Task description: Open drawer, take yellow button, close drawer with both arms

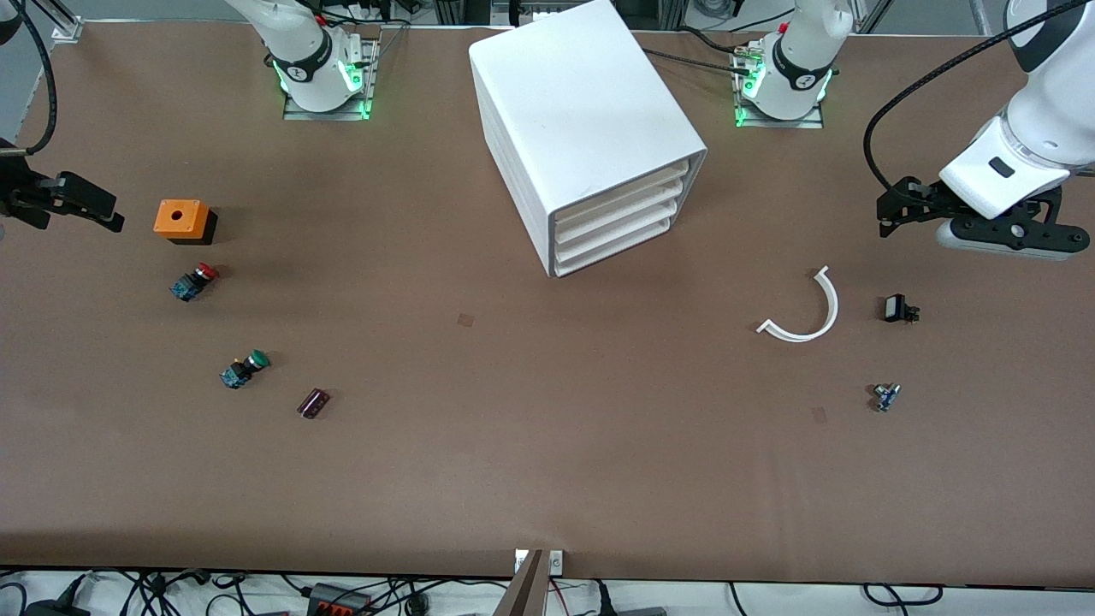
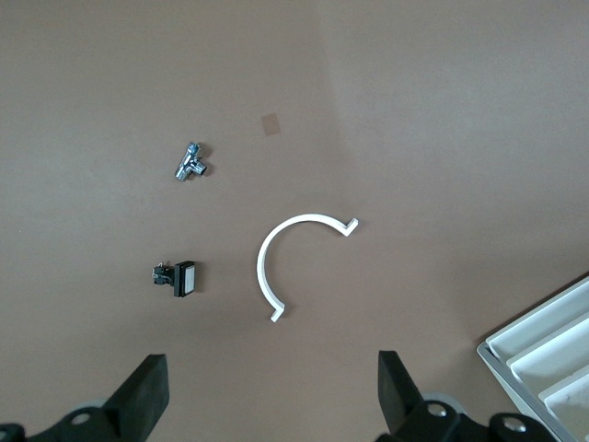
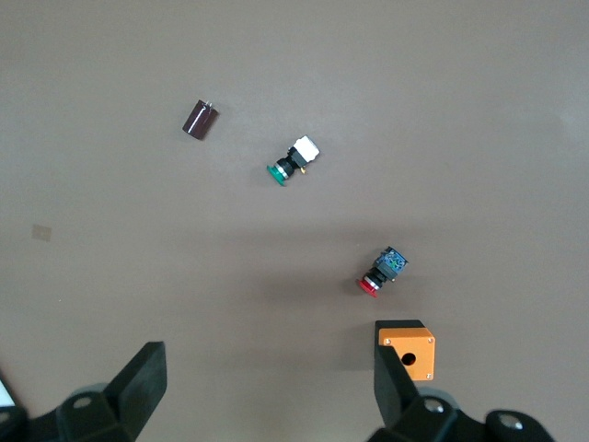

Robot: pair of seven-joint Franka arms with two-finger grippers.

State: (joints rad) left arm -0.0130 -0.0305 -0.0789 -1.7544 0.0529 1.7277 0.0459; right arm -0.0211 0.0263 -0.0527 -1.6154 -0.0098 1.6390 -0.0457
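Observation:
The white cabinet (image 1: 582,120) stands at the middle of the table near the arm bases. Its top drawer (image 1: 623,193) is shut, as are the three below it. A corner of the cabinet shows in the left wrist view (image 2: 552,354). The orange-yellow button is not in view. My left gripper (image 1: 894,214) hangs open and empty above the table at the left arm's end; its fingers (image 2: 147,391) stand wide apart. My right gripper (image 1: 98,210) hangs open and empty at the right arm's end, beside an orange box (image 1: 182,219); its fingers (image 3: 143,382) stand wide apart.
At the right arm's end lie a red-capped button (image 1: 195,281), a green-capped button (image 1: 245,368) and a dark cylinder (image 1: 313,403). At the left arm's end lie a white curved strip (image 1: 804,312), a small black switch (image 1: 898,308) and a small metal part (image 1: 886,396).

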